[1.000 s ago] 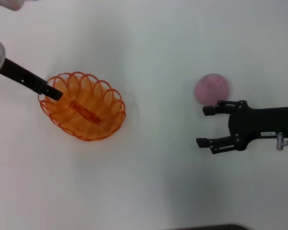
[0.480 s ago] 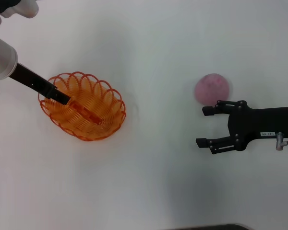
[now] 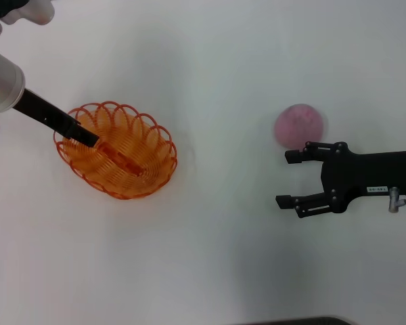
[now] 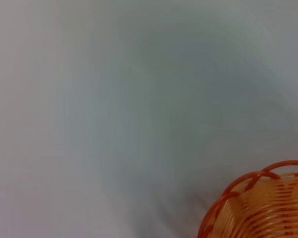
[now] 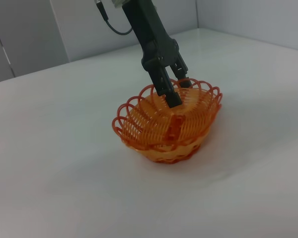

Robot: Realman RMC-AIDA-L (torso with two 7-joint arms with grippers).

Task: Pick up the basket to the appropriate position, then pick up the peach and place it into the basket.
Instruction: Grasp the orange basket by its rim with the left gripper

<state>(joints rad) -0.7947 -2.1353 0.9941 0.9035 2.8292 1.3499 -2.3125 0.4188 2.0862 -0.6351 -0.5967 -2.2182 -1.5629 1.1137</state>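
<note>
Two steps remained: your left gripper [image 3: 88,137] was open at the basket [image 3: 115,150] rim; the right gripper [image 3: 291,179] waited spread beside the untouched peach [image 3: 299,124].

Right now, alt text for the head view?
The left gripper is open at the rim of an orange wire basket on the left of a white table. At right, the open right gripper hovers just beside a pink peach, not touching it.
</note>
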